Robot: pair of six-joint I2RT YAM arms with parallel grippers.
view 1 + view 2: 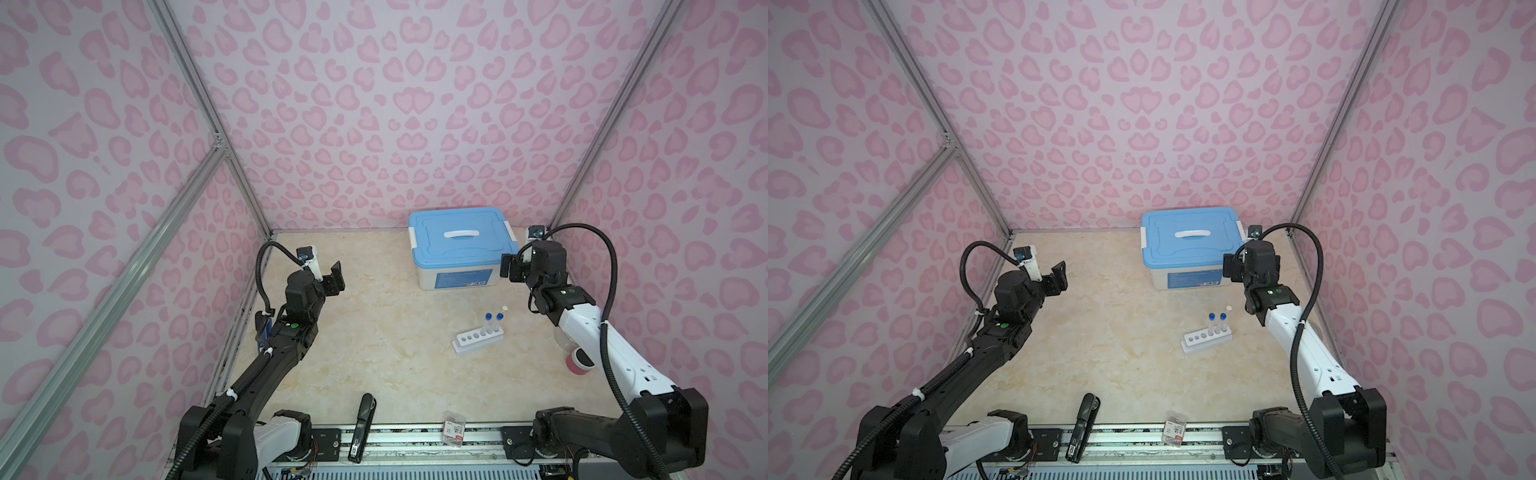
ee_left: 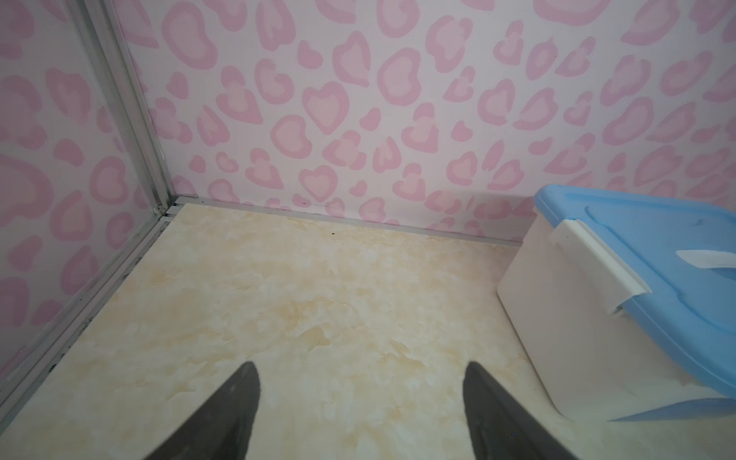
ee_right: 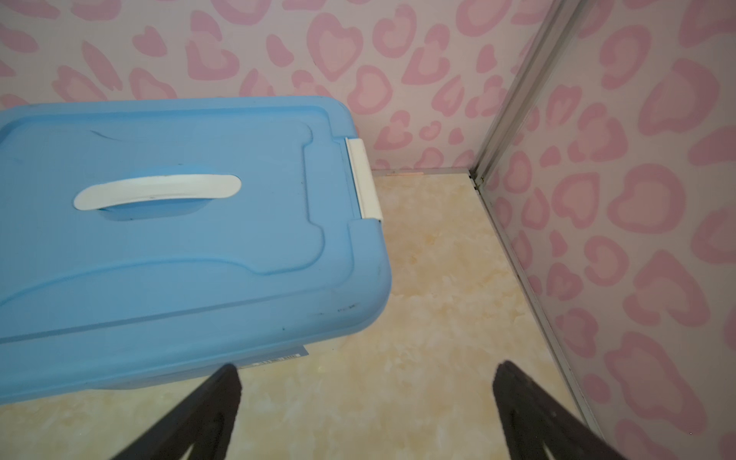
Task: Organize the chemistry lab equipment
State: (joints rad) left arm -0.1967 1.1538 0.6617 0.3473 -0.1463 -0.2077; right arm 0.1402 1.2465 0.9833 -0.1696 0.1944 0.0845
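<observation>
A white rack (image 1: 469, 341) (image 1: 1200, 341) stands on the table right of centre. Two clear tubes with blue caps (image 1: 488, 317) (image 1: 1212, 317) stand upright at its right end, and a white-capped tube (image 1: 505, 309) (image 1: 1229, 309) rises just behind them. My left gripper (image 1: 337, 277) (image 1: 1060, 276) (image 2: 360, 368) hangs open and empty over bare table at the far left. My right gripper (image 1: 506, 266) (image 1: 1228, 266) (image 3: 366, 368) is open and empty beside the right front corner of the blue-lidded box (image 1: 457, 243) (image 1: 1190, 245) (image 3: 179, 239). Both are well away from the rack.
The shut box (image 2: 557, 302) sits against the back wall. A black stapler (image 1: 363, 428) (image 1: 1083, 428) and a small clear packet (image 1: 453, 429) (image 1: 1174, 429) lie at the front edge. A pink tape roll (image 1: 575, 362) shows under the right arm.
</observation>
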